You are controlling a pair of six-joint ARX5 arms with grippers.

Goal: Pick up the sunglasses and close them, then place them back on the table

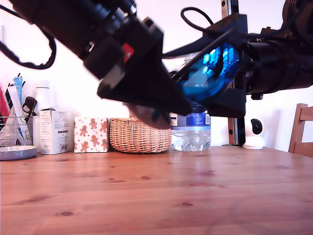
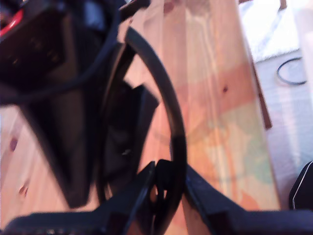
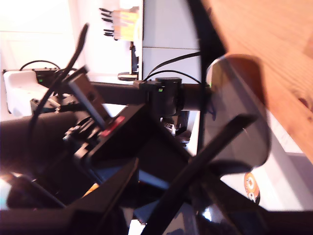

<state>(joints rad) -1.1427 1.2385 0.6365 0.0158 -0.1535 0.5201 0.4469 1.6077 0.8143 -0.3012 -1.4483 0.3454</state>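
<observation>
Sunglasses (image 1: 211, 72) are held in the air well above the table (image 1: 156, 196), between both arms. My first gripper (image 2: 168, 183) is pinched on the frame's thin rim; my second gripper's (image 3: 161, 196) jaws I cannot tell, though a thin arm of the glasses crosses its view. Judged light, slick and fragile at hinges: hold the frame, push each arm gently inward.

Both arms raised, converging mid-air. My first gripper (image 2: 168, 188) clamped on thin black frame; my second gripper (image 3: 146, 196) state unclear.
</observation>
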